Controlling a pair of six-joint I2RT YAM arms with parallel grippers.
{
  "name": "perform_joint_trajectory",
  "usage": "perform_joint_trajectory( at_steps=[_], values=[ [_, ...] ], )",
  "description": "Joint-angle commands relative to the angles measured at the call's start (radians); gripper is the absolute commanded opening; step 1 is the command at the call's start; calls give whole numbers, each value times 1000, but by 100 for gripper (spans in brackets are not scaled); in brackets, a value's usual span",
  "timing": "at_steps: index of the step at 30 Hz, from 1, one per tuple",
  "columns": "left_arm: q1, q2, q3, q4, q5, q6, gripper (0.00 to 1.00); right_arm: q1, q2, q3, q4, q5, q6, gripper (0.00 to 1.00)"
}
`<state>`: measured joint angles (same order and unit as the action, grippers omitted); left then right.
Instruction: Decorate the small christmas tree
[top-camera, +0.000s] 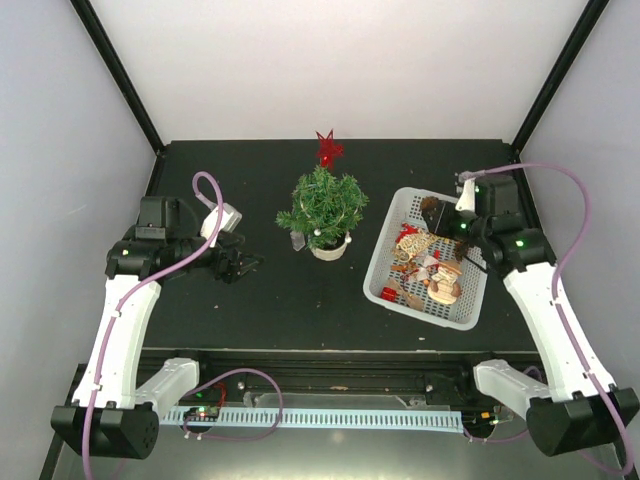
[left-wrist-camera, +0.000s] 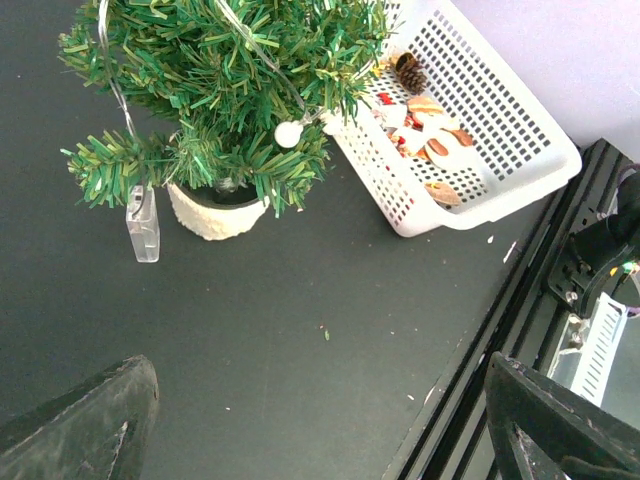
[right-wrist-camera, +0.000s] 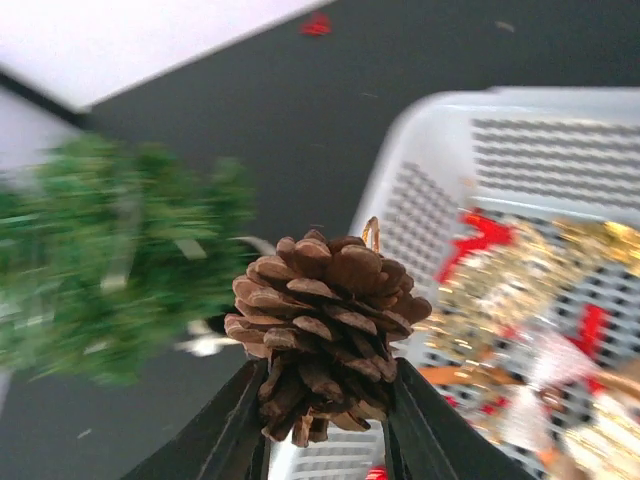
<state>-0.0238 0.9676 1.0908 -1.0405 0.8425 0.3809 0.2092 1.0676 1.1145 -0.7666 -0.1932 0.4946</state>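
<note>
- The right gripper (right-wrist-camera: 325, 395) pinches the lower half of a brown pine cone (right-wrist-camera: 322, 300), with its jaws narrowed to the cone's width. The low grip leaves the small gold loop (right-wrist-camera: 371, 232) at the top free, and I judge that loop is what must catch on a branch.
- The cone is held upright above the far end of the white basket (right-wrist-camera: 560, 150), clear of the contents, so it can travel sideways without snagging.
- Other ornaments (top-camera: 430, 268), in red, gold and wood, lie heaped in the basket below. They look like later picks.
- The small christmas tree (top-camera: 322, 205) stands in its cream pot (top-camera: 330, 248) mid-table, just left of the basket but not touching it. It sits between the two arms, within reach of both.
- A wire string with a white bead (left-wrist-camera: 288, 134) is draped through the branches, and a clear plastic tab (left-wrist-camera: 143, 228) hangs beside the pot.
- A red star (top-camera: 328, 148) shows just beyond the treetop. From the right wrist view it seems to lie on the dark table (top-camera: 250, 310) behind the tree, not on the tree.
- The left gripper (top-camera: 240, 265) is spread wide and holds nothing. It hovers high to the left of the tree with its fingers pointing toward it, perhaps ready to steady the pot.
- The step in hand looks like carrying the cone across to a branch. The loop is small and the tree looks light, so a push could tip it.
</note>
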Motion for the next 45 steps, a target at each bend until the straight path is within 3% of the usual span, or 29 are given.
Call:
perform_joint_trajectory(
  at_steps=[1,6,13,36,45],
  values=[
    [1,-28,-4,18,29,-2,90,20,-54,79,61,-327,-81,33],
    [1,-47,-18,21,29,-2,90,70,-52,85,177,-557,-37,36],
    [2,-59,-20,23,35,-2,90,155,2,77,373,-709,85,38],
    [1,-78,-30,30,29,-1,90,281,288,86,642,-845,234,39],
    [1,-84,-37,33,26,0,90,286,381,122,570,-786,187,37]
  ],
)
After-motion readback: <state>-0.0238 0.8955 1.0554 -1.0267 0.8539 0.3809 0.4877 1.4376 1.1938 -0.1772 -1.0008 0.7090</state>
